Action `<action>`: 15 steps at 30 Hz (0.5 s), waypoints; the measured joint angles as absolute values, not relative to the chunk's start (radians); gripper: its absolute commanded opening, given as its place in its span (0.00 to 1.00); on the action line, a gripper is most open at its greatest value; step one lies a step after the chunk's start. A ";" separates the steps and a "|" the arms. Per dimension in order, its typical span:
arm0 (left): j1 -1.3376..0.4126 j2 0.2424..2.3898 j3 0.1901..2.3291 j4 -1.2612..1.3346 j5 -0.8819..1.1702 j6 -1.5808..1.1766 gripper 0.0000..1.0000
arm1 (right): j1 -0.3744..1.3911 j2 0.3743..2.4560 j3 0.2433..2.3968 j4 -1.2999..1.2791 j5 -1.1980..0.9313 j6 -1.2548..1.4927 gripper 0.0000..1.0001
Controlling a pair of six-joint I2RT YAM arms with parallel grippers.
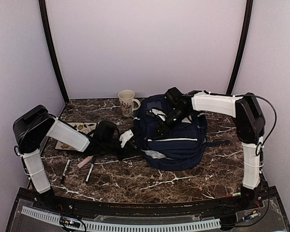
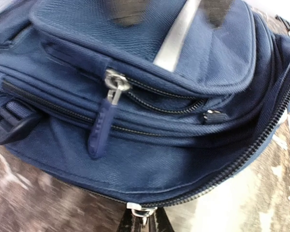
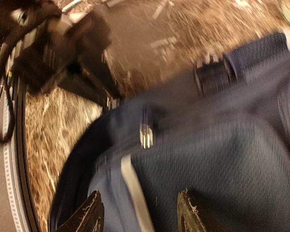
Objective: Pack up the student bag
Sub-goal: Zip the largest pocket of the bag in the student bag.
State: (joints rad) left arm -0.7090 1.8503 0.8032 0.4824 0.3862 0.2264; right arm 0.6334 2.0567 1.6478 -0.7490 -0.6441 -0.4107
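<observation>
Lying nearest the arm bases on the dark brown marble-patterned counter, a slim black pen, a black-and-white marker and a pink stick-shaped item sit loose, left of centre. Just beyond them the left hand is pinched fully closed on what appears to be the small silver zipper pull of the main zip, at the left edge of the large navy-blue fabric student bag with white stripes. The bag lies flat, right of centre on the counter. The right hand hovers over the bag's upper panel from the far right, its fingers about half apart and holding nothing. The bag looks soft and floppy: its pockets sag and fold, so it will likely give under a push rather than slide as one piece, and its bulk suggests some weight. The metal pulls, the zip lips and the buckled straps look like the surest places to take hold, though the pulls are small and smooth and could slip. Behind the bag to the left stands a cream ceramic mug with a dark leaf motif, and a flat floral-printed card lies partly under the left arm. No brand, label or writing can be read on anything.
</observation>
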 measured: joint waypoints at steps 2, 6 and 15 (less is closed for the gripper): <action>-0.736 1.834 0.793 0.445 0.364 0.219 0.00 | 0.673 2.110 1.711 -0.738 -0.648 -0.393 0.52; -0.793 1.830 0.784 0.381 0.324 0.192 0.00 | 0.726 2.221 1.819 -0.742 -0.629 -0.337 0.51; -0.906 1.782 0.764 0.325 0.221 0.107 0.00 | 0.749 2.315 1.896 -0.743 -0.565 -0.207 0.50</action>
